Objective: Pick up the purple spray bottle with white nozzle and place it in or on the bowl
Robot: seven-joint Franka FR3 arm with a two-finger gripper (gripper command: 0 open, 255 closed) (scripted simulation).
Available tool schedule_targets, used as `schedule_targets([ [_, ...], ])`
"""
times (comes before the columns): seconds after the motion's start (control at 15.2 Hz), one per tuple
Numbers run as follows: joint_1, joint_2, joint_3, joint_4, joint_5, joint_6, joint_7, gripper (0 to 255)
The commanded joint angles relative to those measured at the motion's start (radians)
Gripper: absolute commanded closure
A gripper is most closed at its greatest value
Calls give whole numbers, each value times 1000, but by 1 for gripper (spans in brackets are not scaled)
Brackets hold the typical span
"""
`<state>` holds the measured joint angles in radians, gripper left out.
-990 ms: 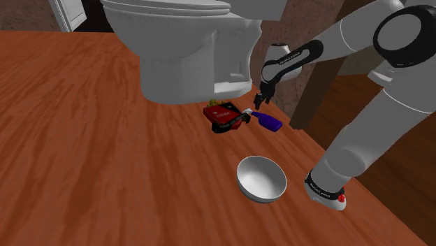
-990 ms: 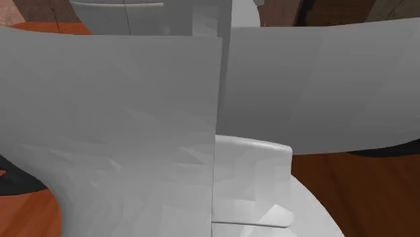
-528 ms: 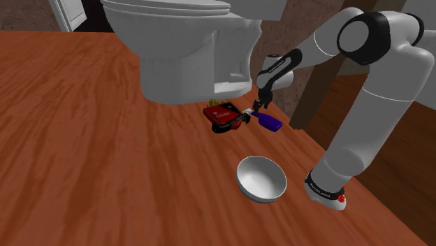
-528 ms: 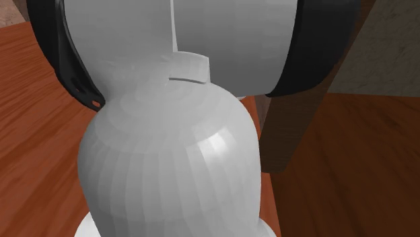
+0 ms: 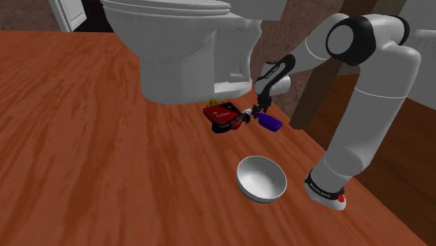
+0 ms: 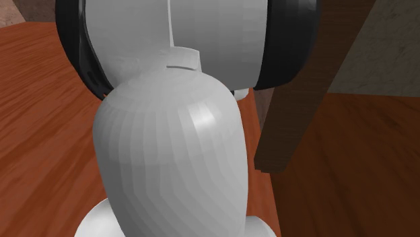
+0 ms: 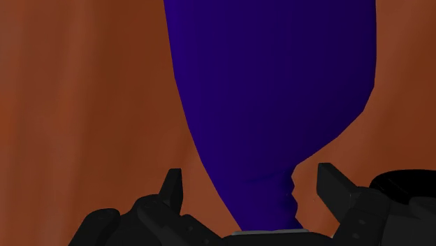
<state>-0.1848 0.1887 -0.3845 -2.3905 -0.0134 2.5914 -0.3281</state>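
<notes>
The white bowl (image 5: 262, 178) sits upright on the wood surface (image 5: 91, 140), its bare white inside facing up, near the surface's right edge and just left of the arm's base (image 5: 325, 190). The purple bottle (image 5: 270, 124) lies on its side farther off, well apart from the bowl, with its neck end toward a red box (image 5: 221, 116) on its left and a dark wooden post (image 5: 316, 87) close on its right. The gripper (image 5: 259, 112) is low over that neck end. In the wrist view the bottle (image 7: 272, 84) widens away from the gripper (image 7: 250, 187), and its narrow neck runs between the two black fingers (image 7: 172, 187). They stand apart with a strip of wood showing on either side of the neck, so nothing is clasped. A white toilet (image 5: 182, 56) overhangs the surface just beyond the box, closing in the far side. The surface's right edge runs aslant past the bottle, the bowl and the base, with darker flooring beyond it. Between bottle and bowl the wood is bare, and a broad bare stretch lies to the left. In the second exterior view the arm (image 6: 175, 155) bulks close, with the post (image 6: 303, 87) to its right.
</notes>
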Motion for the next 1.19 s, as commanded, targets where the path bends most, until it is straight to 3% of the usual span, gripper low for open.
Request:
schedule_targets([
  [0.0,0,2,0,0,1,2,-1,0],
  [0.26,0,2,0,0,1,2,-1,0],
  [0.33,0,2,0,0,1,2,-1,255],
  [0.92,0,2,0,0,1,2,-1,255],
  [1.12,6,-36,-8,4,-21,-38,13,255],
])
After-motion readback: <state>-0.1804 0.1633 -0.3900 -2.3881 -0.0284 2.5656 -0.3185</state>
